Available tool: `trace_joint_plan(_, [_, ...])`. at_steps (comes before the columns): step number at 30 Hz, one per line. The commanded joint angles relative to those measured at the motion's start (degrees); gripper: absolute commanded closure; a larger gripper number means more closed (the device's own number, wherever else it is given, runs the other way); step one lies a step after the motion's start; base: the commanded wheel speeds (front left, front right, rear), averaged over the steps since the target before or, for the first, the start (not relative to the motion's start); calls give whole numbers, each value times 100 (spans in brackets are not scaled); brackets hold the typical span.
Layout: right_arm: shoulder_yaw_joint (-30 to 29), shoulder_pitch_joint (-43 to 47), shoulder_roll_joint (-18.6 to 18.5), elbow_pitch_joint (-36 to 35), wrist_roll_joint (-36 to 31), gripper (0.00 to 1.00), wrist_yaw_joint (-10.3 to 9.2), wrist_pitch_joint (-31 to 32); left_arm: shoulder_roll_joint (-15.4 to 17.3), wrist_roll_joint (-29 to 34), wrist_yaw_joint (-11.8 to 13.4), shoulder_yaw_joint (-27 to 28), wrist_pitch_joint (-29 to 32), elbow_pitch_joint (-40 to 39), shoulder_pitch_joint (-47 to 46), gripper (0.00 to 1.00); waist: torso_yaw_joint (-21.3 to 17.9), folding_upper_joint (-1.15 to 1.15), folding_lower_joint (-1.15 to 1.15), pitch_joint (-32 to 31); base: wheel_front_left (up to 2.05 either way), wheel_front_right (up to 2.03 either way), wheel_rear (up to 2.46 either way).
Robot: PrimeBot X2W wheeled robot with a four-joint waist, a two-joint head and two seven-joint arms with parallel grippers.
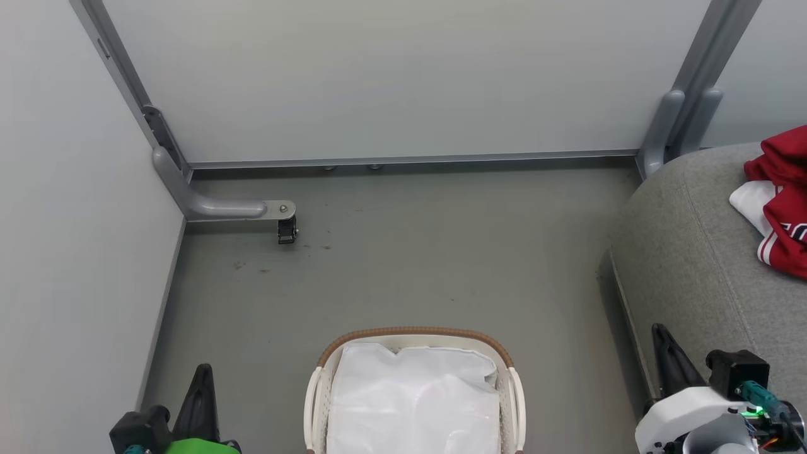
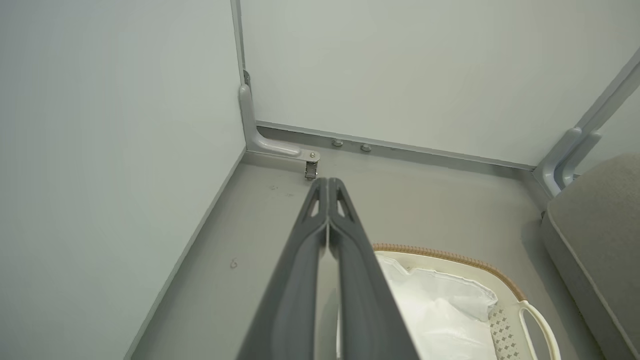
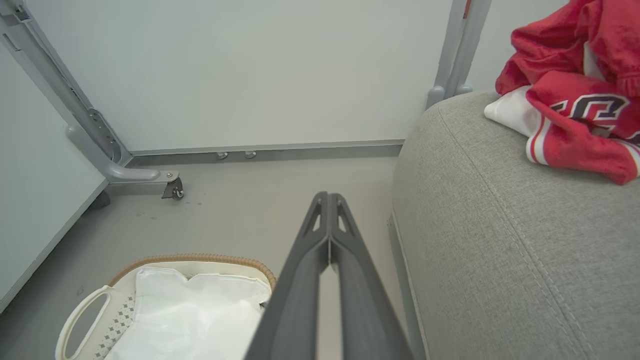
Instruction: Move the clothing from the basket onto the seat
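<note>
While your left gripper and right gripper rest pressed together, empty, the red jersey lies bunched on the seat, back from its basket-side edge. Reaching into the basket might snag its liner.

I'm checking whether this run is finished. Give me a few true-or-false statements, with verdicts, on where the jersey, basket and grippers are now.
1. The red jersey lies on the grey seat. True.
2. The basket holds the jersey. False: it holds just its white liner.
3. The left gripper is open. False: it is shut, holding nothing.
4. The right gripper is shut and empty. True.
5. The basket stands on the seat. False: it stands on the floor beside it.
</note>
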Motion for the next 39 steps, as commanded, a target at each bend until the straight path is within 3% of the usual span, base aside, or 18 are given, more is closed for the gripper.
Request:
trace_joint_plan(1, [-33,-136,-41,-84,309,100,0,66,16,-275,-8,56,51,-85,-120,100,-4,0,0,-1,0,0,0])
trace_joint_plan(18, [43,-127,-58,-314,2190,100,-1,440,20,-1989,-31,161,460,-224,-285,100,-50,0,0,-17,0,0,0])
trace_joint_plan(39, [42,-183,-74,-462,4049,100,-3,882,25,-3705,-53,294,903,-327,-479,100,-106,0,0,-38,0,0,0])
